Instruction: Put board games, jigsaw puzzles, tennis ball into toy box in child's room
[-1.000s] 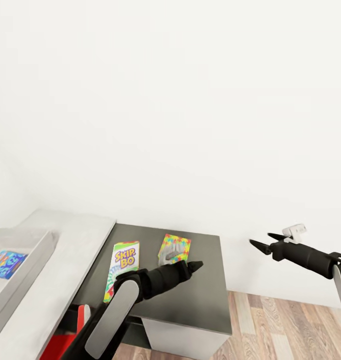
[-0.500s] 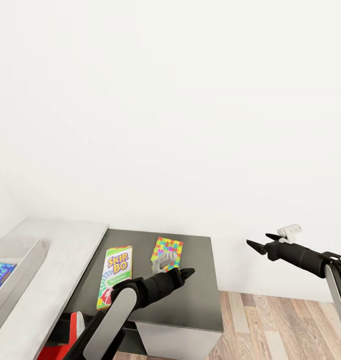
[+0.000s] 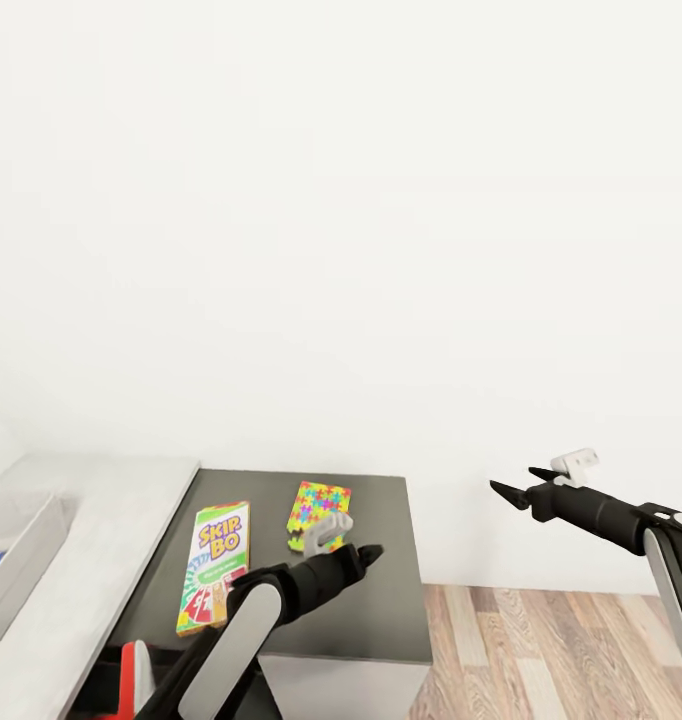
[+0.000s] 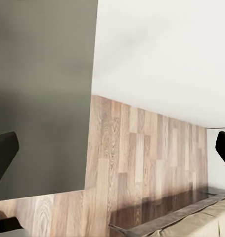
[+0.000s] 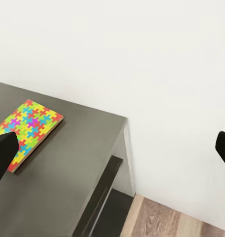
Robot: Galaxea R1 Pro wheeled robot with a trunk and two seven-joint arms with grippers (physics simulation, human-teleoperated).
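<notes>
left gripper: hovered over the dark desk section, just right of and nearer than the puzzle; fingers spread wide in left wrist view, nothing held.
right gripper: out over the wood floor, well right of the desk; fingers apart, empty.
jigsaw puzzle: flat on dark desk, toward the far side; long axis ran near-to-far, slightly tilted; partly hidden by the left arm's grey bracket.
skip-bo game: flat on dark desk, just left of puzzle, same near-far lie.
toy box: far left on the light grey table, a blue box partly seen inside.
key relation: puzzle lay just left + far of the left fingers; left arm clearly nearer than right. judged: left arm should take it, fingers across the short width.
tennis ball: couldn't spot it.
</notes>
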